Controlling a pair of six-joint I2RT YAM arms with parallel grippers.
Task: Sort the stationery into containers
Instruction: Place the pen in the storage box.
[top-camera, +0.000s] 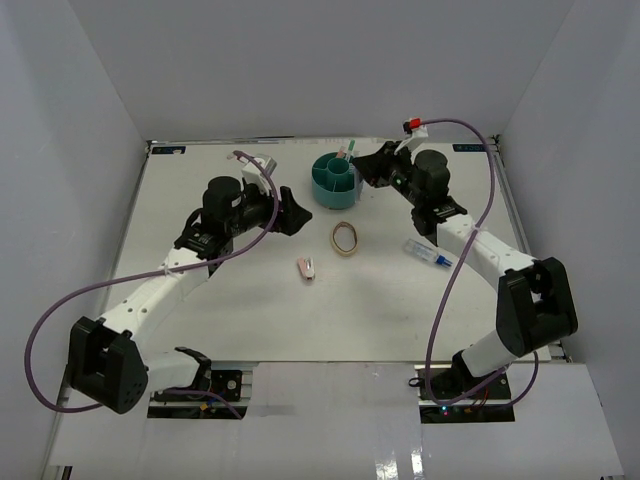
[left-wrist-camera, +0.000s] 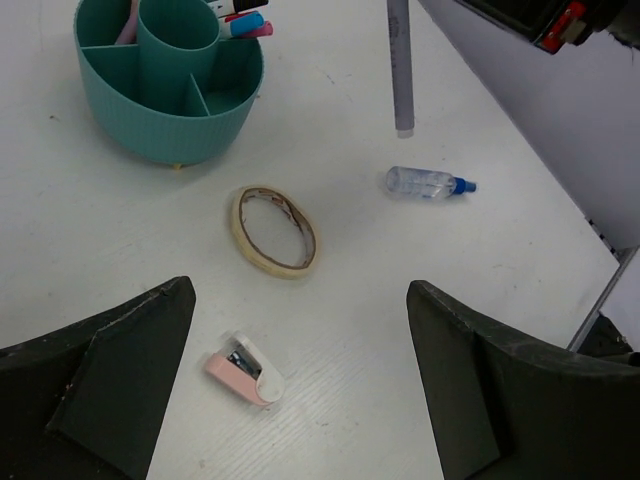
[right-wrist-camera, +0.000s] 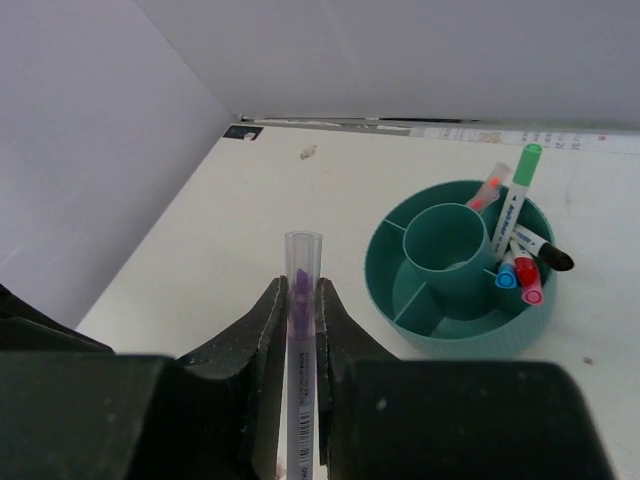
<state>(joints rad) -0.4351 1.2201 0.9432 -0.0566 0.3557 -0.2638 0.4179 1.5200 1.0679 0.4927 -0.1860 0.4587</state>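
Note:
The round teal organizer (top-camera: 333, 180) stands at the table's back middle; it also shows in the left wrist view (left-wrist-camera: 170, 80) and the right wrist view (right-wrist-camera: 455, 270). Several capped pens (right-wrist-camera: 520, 250) stand in one ring compartment. My right gripper (right-wrist-camera: 300, 300) is shut on a purple pen with a clear cap (right-wrist-camera: 302, 270), held in the air just right of the organizer (top-camera: 372, 165). My left gripper (left-wrist-camera: 300, 400) is open and empty, above the table left of the tan loop (left-wrist-camera: 275, 230). The pink stapler (left-wrist-camera: 243, 368) and the blue-capped clear bottle (left-wrist-camera: 428, 183) lie on the table.
White walls enclose the table on the left, back and right. In the top view the loop (top-camera: 346, 238), stapler (top-camera: 307, 268) and bottle (top-camera: 430, 254) lie in a row across the middle. The held pen (left-wrist-camera: 400, 70) hangs above the table near the bottle.

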